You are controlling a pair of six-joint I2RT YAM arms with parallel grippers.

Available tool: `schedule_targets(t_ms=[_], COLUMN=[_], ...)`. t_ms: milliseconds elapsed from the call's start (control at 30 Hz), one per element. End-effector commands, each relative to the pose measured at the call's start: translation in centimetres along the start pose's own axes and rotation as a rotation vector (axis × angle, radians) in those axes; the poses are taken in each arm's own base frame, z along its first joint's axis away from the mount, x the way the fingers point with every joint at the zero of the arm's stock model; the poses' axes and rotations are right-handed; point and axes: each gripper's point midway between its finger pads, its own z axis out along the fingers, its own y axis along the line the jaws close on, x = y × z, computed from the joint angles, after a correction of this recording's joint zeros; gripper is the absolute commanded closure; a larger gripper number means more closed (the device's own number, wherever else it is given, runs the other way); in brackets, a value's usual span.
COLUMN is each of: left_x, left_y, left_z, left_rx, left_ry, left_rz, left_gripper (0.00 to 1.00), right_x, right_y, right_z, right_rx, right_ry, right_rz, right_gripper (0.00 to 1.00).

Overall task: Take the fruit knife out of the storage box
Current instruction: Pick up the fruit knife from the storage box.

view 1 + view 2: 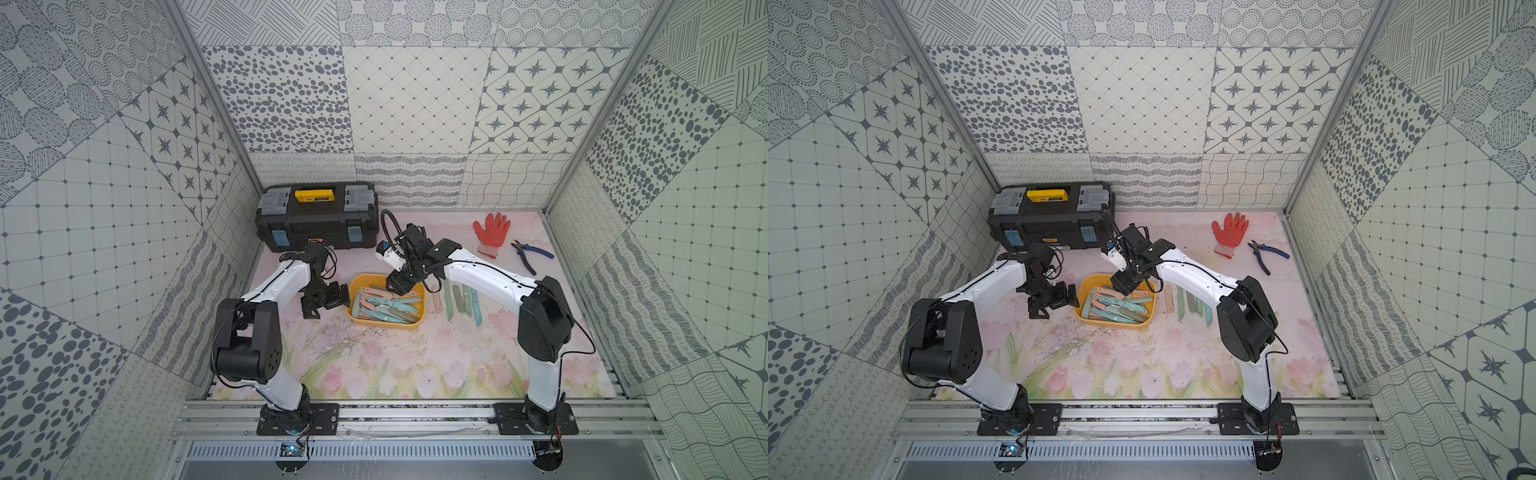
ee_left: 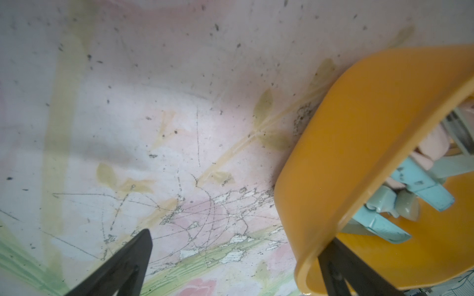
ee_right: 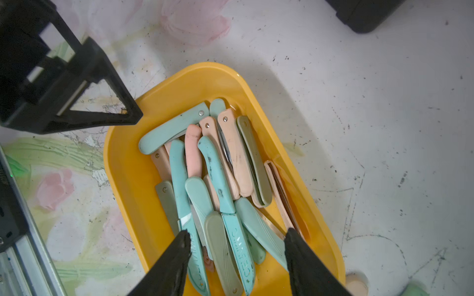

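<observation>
Where the storage box [image 1: 386, 325] sits on the floral mat [image 1: 374, 365], it is found upright, and both arms work at it. The fruit knives [image 3: 218, 179] lie heaped inside the storage box in teal, pink and olive, folded and overlapping; none is lifted clear of the heap.

The right gripper [image 3: 237, 238] hangs directly over the storage box, its fingers [image 3: 179, 256] parted about half their travel and straddling several handles. Nothing is clamped between them.

The left gripper [image 2: 238, 238] stands just outside the storage box on the left arm's side, spread to full width and empty. One of its fingers [image 2: 341, 269] lies at the rim of the storage box; whether it touches cannot be told.

A row of loose knives [image 1: 457, 299] lies on the mat just beside the storage box, on the right arm's side. Behind the storage box stands a closed black toolbox [image 1: 316, 220]. Well beyond the storage box, past the loose row, lie an orange glove [image 1: 492, 232] and blue-handled pliers [image 1: 532, 253].
</observation>
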Motion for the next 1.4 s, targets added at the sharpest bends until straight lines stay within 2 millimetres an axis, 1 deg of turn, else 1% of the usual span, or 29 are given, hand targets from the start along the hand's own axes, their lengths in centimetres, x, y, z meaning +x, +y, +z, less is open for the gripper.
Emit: schedule_targets(t_ms=[0, 100, 233, 367, 633, 767, 900, 1000, 1133, 1267, 1367], left_x=[-0.2, -0.1, -0.1, -0.1, -0.1, 0.0, 0.0, -0.1, 0.0, 0.0, 0.0], left_y=[0.3, 0.4, 0.4, 0.4, 0.5, 0.5, 0.5, 0.5, 0.5, 0.5, 0.5], left_z=[-0.6, -0.5, -0.4, -0.4, -0.3, -0.3, -0.3, -0.3, -0.3, -0.3, -0.3], left_rx=[-0.002, -0.006, -0.007, -0.007, -0.013, -0.012, -0.014, -0.014, -0.012, -0.012, -0.010], left_ry=[-0.019, -0.014, -0.008, -0.008, -0.001, 0.000, 0.002, 0.001, 0.001, 0.002, 0.001], left_rz=[-0.016, -0.020, -0.020, -0.020, -0.024, -0.024, -0.024, -0.024, -0.024, -0.024, -0.024], left_gripper=[0.01, 0.01, 0.01, 0.01, 0.02, 0.02, 0.02, 0.02, 0.02, 0.02, 0.02], right_x=[0.8, 1.5, 2.3, 3.1, 4.3, 4.9, 5.2, 5.3, 5.6, 5.4, 5.1], right_y=[0.1, 0.2, 0.7, 0.8, 0.5, 0.6, 0.8, 1.0, 0.9, 0.9, 0.9], right_z=[1.6, 2.9, 4.0, 5.1, 6.6, 7.5, 7.9, 8.1, 8.4, 8.3, 8.0], right_rx=[0.034, 0.049, 0.027, 0.030, 0.051, 0.050, 0.046, 0.047, 0.053, 0.052, 0.053], right_ry=[0.078, 0.120, 0.155, 0.183, 0.246, 0.289, 0.296, 0.302, 0.313, 0.306, 0.291], right_rz=[-0.091, -0.106, -0.112, -0.111, -0.114, -0.121, -0.127, -0.135, -0.134, -0.133, -0.132], right_gripper=[0.38, 0.38, 0.39, 0.41, 0.41, 0.42, 0.42, 0.46, 0.58, 0.65, 0.69])
